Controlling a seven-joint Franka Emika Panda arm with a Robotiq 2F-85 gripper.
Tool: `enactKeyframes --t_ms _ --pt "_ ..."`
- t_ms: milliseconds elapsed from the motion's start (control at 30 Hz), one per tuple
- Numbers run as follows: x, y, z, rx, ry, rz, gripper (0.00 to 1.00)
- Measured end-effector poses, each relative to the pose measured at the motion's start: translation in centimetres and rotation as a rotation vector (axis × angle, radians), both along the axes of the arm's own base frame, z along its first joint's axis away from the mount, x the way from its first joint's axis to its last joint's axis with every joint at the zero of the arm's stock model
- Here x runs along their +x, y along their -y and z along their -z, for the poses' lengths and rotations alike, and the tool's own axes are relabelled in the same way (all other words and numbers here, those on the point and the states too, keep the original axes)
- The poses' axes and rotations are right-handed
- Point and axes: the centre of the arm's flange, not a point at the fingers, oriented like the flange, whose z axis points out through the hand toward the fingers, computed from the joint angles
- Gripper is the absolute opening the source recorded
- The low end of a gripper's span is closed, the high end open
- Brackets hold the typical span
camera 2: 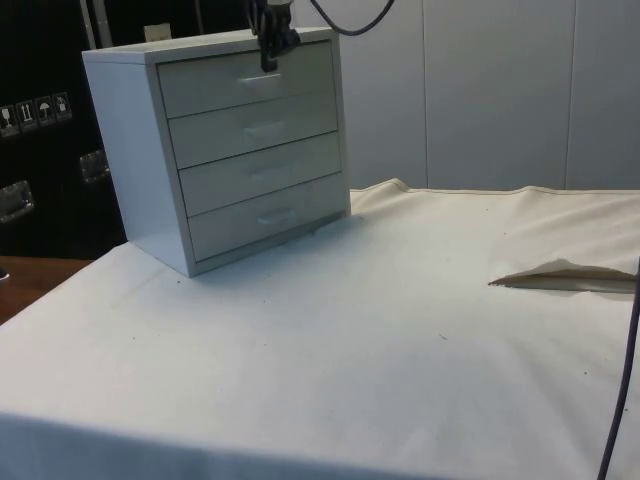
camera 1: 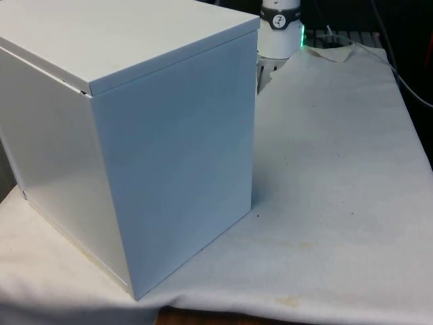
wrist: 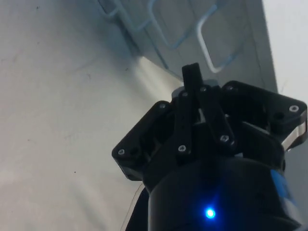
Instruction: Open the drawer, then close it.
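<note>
The tool, fingers seemingly pressed together with nothing between, is seen at the top drawer of the chest on the worktop; its slim rigid handle is judged the hold.

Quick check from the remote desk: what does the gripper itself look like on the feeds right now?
The gripper is black: in the wrist view, two narrow flat fingers stand side by side above an angular black body studded with small silver screw heads. In the side view it is a small dark shape at the top front edge of the white chest of drawers, with a black cable looping away above it.
</note>
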Motion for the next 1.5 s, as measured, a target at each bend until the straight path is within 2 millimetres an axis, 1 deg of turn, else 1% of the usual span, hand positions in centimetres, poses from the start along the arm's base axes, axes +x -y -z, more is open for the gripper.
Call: enactKeyframes --t_ms 133,700,1200,1433,1467,1500 --pt "-0.6 -0.6 0.1 0.018 0.011 0.02 0.0" --pt "-1.7 -2.0 0.8 0.075 0.043 0.098 0.0" --pt "-3.1 -3.6 2.0 0.125 0.065 0.165 0.0" --pt "-3.5 -3.9 2.3 0.131 0.075 0.181 0.37" --pt "-3.5 -3.9 2.3 0.132 0.075 0.18 0.37" --pt "-3.5 -3.9 2.3 0.132 0.075 0.181 0.42"
